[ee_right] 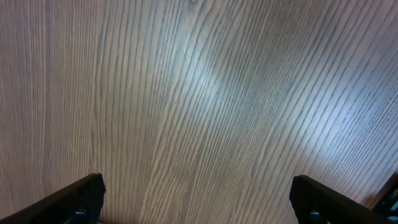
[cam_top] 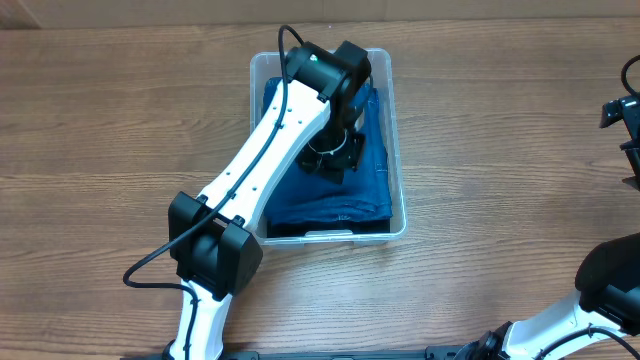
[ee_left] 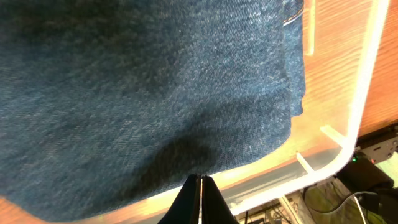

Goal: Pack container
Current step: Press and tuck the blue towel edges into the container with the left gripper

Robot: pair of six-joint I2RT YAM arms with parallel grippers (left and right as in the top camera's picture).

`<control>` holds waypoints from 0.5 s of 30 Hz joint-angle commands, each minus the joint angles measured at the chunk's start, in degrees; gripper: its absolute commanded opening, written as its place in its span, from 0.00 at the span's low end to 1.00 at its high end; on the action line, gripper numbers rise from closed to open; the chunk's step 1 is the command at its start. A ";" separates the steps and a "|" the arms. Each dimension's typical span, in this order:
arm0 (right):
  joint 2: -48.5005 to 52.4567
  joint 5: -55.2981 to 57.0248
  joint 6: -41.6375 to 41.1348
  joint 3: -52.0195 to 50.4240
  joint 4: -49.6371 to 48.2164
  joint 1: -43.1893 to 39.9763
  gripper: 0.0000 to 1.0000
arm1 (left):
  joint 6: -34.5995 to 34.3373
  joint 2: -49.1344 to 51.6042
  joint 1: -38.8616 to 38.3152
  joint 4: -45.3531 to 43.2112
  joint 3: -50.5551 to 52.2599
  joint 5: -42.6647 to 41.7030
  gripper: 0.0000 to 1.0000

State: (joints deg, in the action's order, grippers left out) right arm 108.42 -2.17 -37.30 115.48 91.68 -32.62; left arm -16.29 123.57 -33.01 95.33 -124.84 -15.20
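Overhead: container (cam_top: 398,130) is seen at upper centre of the frame on the wooden table (cam_top: 100,130), long side running top to bottom. A folded piece of blue denim (cam_top: 335,200) is laid flat inside and covers most of the base. Left arm (cam_top: 265,150) is stretched diagonally from lower left into the container, wrist pointed down over the middle of the denim.

Left wrist view: left gripper (ee_left: 200,185) is closed, fingers (ee_left: 186,205) pressed together with only a thin line between them, tips at the denim's edge at bottom centre. Whether cloth is pinched cannot be told. Clear container wall and rim are seen along the right and lower right, just beside the denim.

Right wrist view: right gripper (ee_right: 199,202) is spread wide, fingers at the lower corners, wood grain behind. In the overhead view, right arm (cam_top: 620,110) is seen at the right edge, well apart from the container.
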 commanded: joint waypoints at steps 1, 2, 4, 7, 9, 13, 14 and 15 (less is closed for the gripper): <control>-1.05 -0.09 -0.26 0.02 -0.11 -0.09 1.00 | 0.87 -0.79 -1.16 -1.18 4.70 0.09 0.04; -1.05 -0.09 -0.26 0.04 -0.11 -0.09 1.00 | 0.87 -0.79 -1.49 -1.55 6.01 0.07 0.04; -1.05 -0.09 -0.26 0.02 -0.11 -0.09 1.00 | 0.85 -0.79 -2.10 -3.78 8.70 0.09 0.04; -1.05 -0.09 -0.26 0.02 -0.11 -0.09 1.00 | 0.00 -0.79 -2.38 -7.78 12.20 -1.27 0.04; -1.05 -0.09 -0.26 0.02 -0.11 -0.09 1.00 | 0.00 -0.79 -2.38 -9.33 13.77 -2.47 0.04; -1.05 -0.09 -0.26 0.02 -0.11 -0.09 1.00 | 0.11 -0.81 -1.86 -11.28 13.49 -2.21 0.04; -1.05 -0.09 -0.26 0.04 -0.11 -0.09 1.00 | 1.01 -0.81 -1.03 -11.41 11.98 -2.23 0.04; -1.05 -0.09 -0.26 0.02 -0.11 -0.09 1.00 | 1.73 -0.81 -0.35 -11.37 10.73 -2.23 0.04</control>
State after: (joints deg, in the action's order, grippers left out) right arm 108.42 -2.15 -37.32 115.48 91.70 -32.62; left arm -16.29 123.52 -34.74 84.58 -111.53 -16.56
